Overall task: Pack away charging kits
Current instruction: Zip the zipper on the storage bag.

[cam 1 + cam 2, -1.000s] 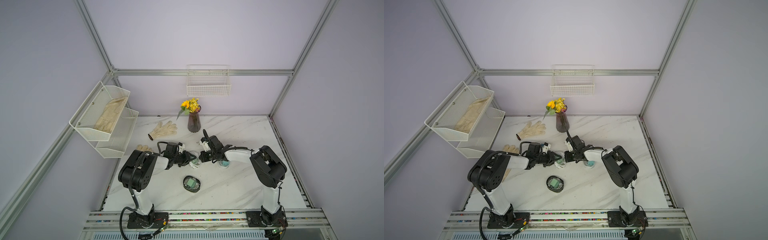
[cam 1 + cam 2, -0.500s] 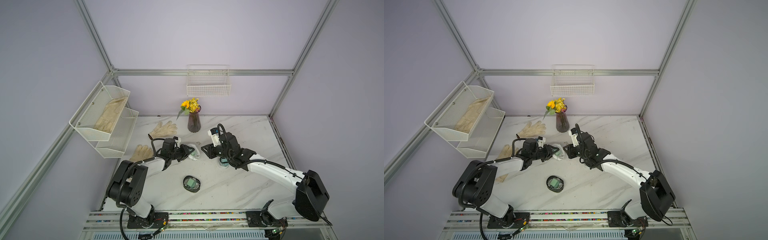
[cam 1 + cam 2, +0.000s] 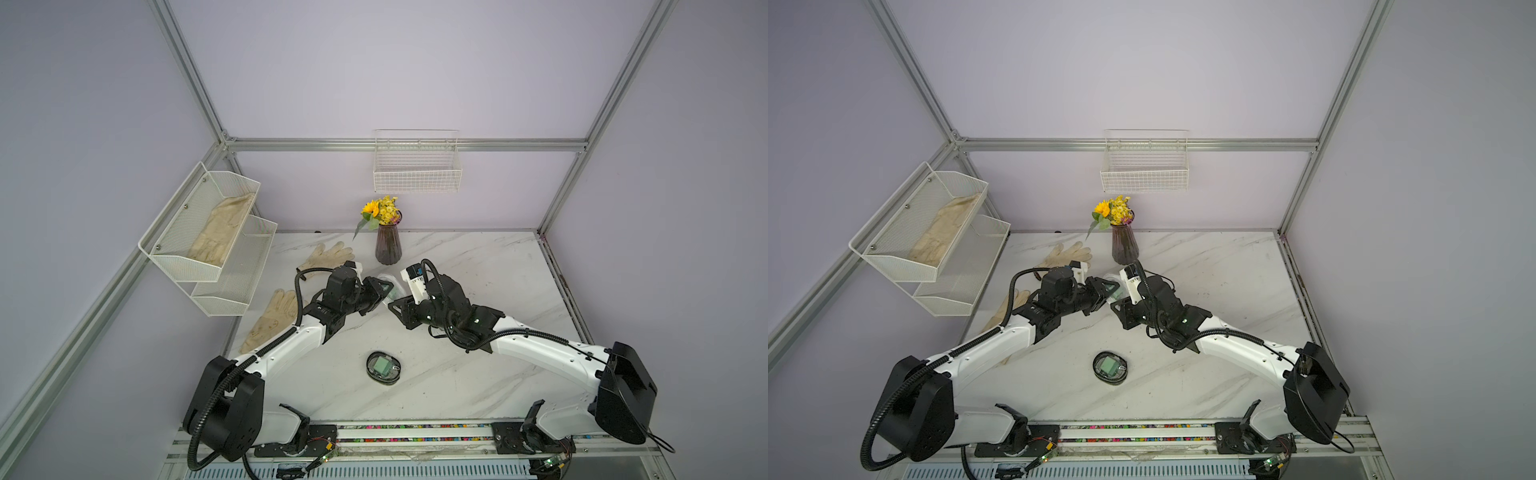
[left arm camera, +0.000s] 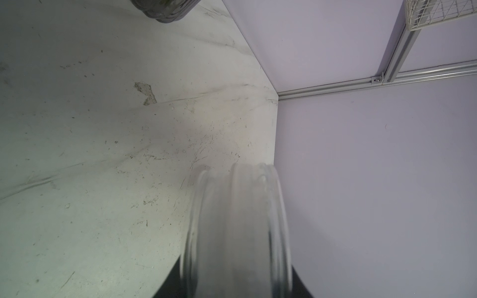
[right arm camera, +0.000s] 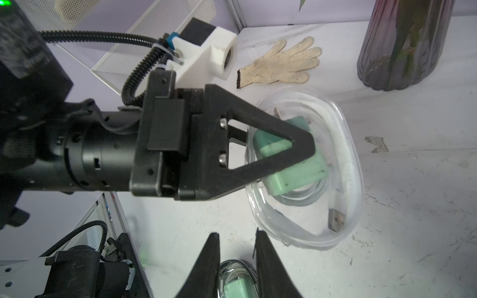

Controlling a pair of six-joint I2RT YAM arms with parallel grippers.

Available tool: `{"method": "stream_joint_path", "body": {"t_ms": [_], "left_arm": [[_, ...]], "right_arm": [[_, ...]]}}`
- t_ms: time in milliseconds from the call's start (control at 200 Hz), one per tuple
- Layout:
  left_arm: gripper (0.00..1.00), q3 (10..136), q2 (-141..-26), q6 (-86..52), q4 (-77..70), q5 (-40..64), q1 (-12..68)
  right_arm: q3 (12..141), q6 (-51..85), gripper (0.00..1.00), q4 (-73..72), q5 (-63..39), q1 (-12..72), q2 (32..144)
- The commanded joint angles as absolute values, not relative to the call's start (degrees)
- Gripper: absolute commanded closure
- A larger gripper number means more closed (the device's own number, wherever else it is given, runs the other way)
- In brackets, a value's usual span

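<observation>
The left gripper [image 5: 302,147] clamps the rim of the clear case [image 5: 343,160] near the vase [image 5: 402,51], with the green charger [image 5: 296,180] and cable [image 5: 335,222] inside. I judge it should hold level while the right gripper [image 5: 237,232], jaws slightly apart and empty, squeezes the free edge shut. A second ago both arms were folded tighter; now they hold the hands higher above the table.

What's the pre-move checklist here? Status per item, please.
1. Left hand clamped on clear case: ok.
2. Mint-green charger and cable inside it: ok.
3. That case closed: cannot tell.
4. Right hand empty, jaws apart: ok.
5. Black-rimmed case clear of both hands: ok.
6. Clearance to vase: not ok, it stands close beyond the case.
</observation>
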State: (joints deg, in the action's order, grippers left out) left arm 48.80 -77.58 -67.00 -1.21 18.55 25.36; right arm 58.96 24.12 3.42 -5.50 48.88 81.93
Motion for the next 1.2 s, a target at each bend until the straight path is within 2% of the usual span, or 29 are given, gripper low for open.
{"method": "stream_joint_path", "body": {"t_ms": [0,185,565,730,1195], "left_arm": [[0.66,55.82,-75.68,-68.29,0.18,16.43,25.97],[0.66,56.47,-74.93,-68.35,1.78,15.23,26.27],[0.65,57.46,-74.93,-68.29,2.33,14.44,26.28],[0.65,58.0,-75.54,-68.14,1.3,15.67,26.28],[0.65,58.49,-75.3,-67.93,0.97,17.59,26.37]], "right_arm": [[59.06,24.05,0.73,2.26,-2.12,49.29,81.29],[58.97,24.09,0.73,3.38,-0.97,49.26,80.26],[55.5,24.04,0.82,3.05,-3.68,49.26,78.83],[53.69,23.26,0.7,3.01,-3.88,49.24,76.87],[57.6,22.07,0.67,-0.25,-3.73,48.57,82.43]]}}
